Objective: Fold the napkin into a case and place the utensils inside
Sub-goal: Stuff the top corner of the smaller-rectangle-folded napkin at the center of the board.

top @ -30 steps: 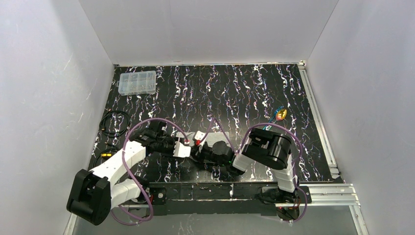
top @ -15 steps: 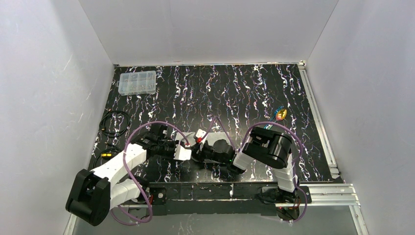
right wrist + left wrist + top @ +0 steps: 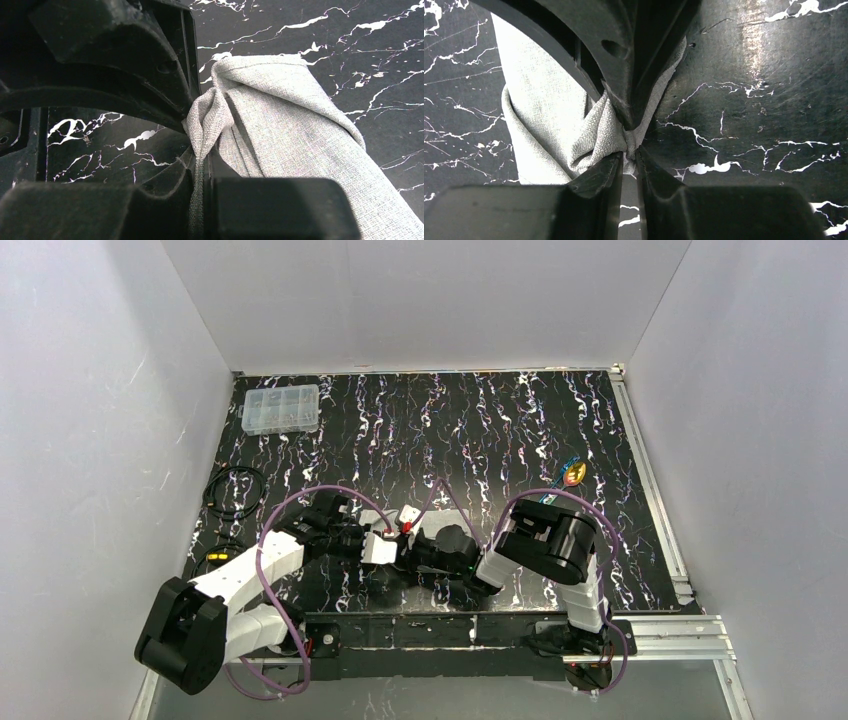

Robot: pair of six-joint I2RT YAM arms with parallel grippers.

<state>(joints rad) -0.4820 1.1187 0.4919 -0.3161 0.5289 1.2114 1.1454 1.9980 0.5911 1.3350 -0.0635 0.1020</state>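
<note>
Two arms: both fold low over the near middle of the surface (image 3: 480, 430), their wrists meeting nose to nose.
Left arm (image 3: 245, 570): reaches rightward from the near left corner, forearm low.
Right arm (image 3: 545, 540): elbow raised at the right, forearm sloping down and leftward to the meeting point.
Left jaws: pressed almost together, pinching a bunched corner of the napkin (image 3: 544, 115) (a sliver of cloth shows between the tips).
Right jaws: closed on a gathered edge of the same cloth, which runs up between them.
Napkin: bunched between the two grips at the near middle, with loose folds trailing away over the surface.
Top view alone: the utensils (image 3: 571, 475) lie well apart at the right, the clear compartment box (image 3: 281, 408) sits at the far left corner, and a black cable coil (image 3: 235, 490) lies at the left edge (the cloth is almost wholly hidden under the wrists).
Wrist views alone: the cloth's weave and folds, and the opposite jaws facing tip to tip on the same bunch.
</note>
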